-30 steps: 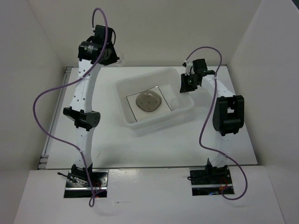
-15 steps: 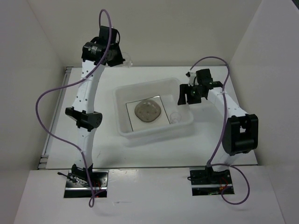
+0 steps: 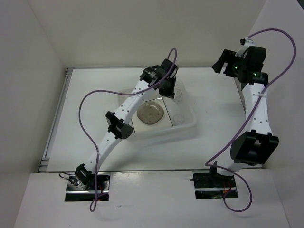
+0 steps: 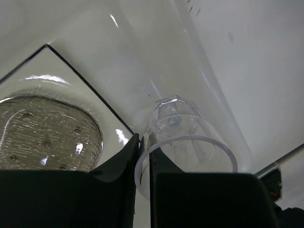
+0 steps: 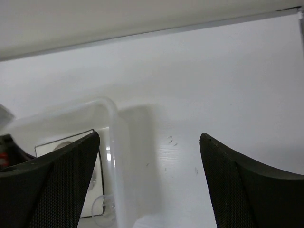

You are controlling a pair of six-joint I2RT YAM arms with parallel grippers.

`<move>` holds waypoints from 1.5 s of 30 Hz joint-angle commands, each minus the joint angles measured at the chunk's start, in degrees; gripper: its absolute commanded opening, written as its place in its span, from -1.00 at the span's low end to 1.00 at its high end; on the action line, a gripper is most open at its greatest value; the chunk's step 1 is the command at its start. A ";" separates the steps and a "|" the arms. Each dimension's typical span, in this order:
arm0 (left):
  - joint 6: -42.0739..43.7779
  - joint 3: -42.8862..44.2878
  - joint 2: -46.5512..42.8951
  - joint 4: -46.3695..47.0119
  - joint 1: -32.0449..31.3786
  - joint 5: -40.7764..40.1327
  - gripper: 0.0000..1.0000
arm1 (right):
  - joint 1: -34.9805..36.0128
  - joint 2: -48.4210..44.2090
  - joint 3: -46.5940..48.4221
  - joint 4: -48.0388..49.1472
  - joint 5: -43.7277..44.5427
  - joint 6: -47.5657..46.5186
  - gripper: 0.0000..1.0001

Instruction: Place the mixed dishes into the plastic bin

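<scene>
The plastic bin [image 3: 124, 97] sits mid-table. In it lies the square white plate [image 3: 164, 124] with a greyish saucer [image 3: 151, 114] on top and a clear glass cup [image 3: 179, 119] at its right edge. My left gripper [image 3: 170, 88] reaches over the bin's far right corner, shut on the rim of a second clear glass cup [image 4: 183, 128]. In the left wrist view my left gripper [image 4: 144, 140] pinches that rim, with the saucer [image 4: 42, 135] and plate [image 4: 71, 78] below. My right gripper [image 3: 220, 62] is raised at the back right, open and empty. The right wrist view shows my right gripper [image 5: 148, 137] away from the bin's rim [image 5: 112, 118].
White enclosure walls stand close on the left, back and right. The left arm's purple cable [image 3: 88, 102] loops over the table left of the bin. Bare white table [image 3: 218, 118] lies between the bin and the right arm.
My right gripper opened, left the bin and rose to the back right. My left arm swung from the back left to over the bin, carrying the glass cup.
</scene>
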 commanded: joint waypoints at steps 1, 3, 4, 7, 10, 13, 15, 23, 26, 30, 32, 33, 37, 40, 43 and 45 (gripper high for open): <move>0.45 1.63 2.75 -1.12 0.77 -1.83 -0.79 | -1.93 -4.11 1.33 2.21 0.16 2.64 0.80; 0.45 1.63 4.25 -1.12 0.77 -2.37 -0.79 | -3.16 -5.77 -0.08 2.21 0.16 2.12 0.80; 0.45 1.63 4.95 -1.12 0.77 -2.37 -0.79 | -3.16 -7.35 -1.65 2.21 0.16 2.11 0.80; -0.08 1.63 8.29 -1.12 0.77 -3.07 -0.79 | -4.57 -10.86 -4.90 1.69 -1.16 2.11 0.80; -0.08 1.63 11.01 -1.12 0.77 -3.87 -0.74 | -5.79 -13.25 -7.38 0.54 -2.30 1.06 0.80; -0.08 1.63 12.69 0.10 0.77 -3.16 -0.68 | -5.80 -15.01 -8.79 -0.69 -3.00 -0.78 0.80; -0.08 1.63 14.35 0.72 0.77 -2.46 -0.58 | -5.80 -15.63 -10.27 -1.21 -3.52 -1.49 0.80; -0.08 1.63 12.35 2.56 1.38 -2.46 0.06 | -6.32 -17.47 -12.66 -1.74 -6.86 -2.55 0.80; -0.08 1.63 6.91 4.93 2.52 -3.68 0.79 | -6.33 -17.47 -13.97 -1.22 -7.40 -2.55 0.80; 0.53 1.63 -6.71 6.79 4.45 -12.11 1.00 | -6.33 -17.47 -15.46 -1.21 -8.01 -2.55 0.80; 1.06 1.63 -11.63 7.40 6.39 -15.80 1.00 | -6.33 -17.47 -16.87 -0.69 -7.40 -3.08 0.80; 1.07 1.63 -15.74 6.88 7.87 -20.26 1.00 | -6.33 -16.95 -17.57 -0.69 -6.70 -3.77 0.83; -1.56 -0.54 -22.10 -1.28 13.58 -28.62 1.00 | -6.33 -15.72 -23.01 -0.16 1.03 -7.19 1.00; -4.72 -23.61 -29.83 -1.30 16.40 -35.20 1.00 | -6.33 -14.32 -25.04 -1.82 6.74 -11.50 1.00; -8.41 -50.33 -38.79 -0.69 17.12 -43.55 1.00 | -6.33 -11.42 -24.35 -6.21 12.28 -10.73 1.00; -5.90 -63.78 -47.05 6.58 17.12 -44.73 1.00 | -6.33 -10.80 -23.82 -8.32 15.09 -10.11 1.00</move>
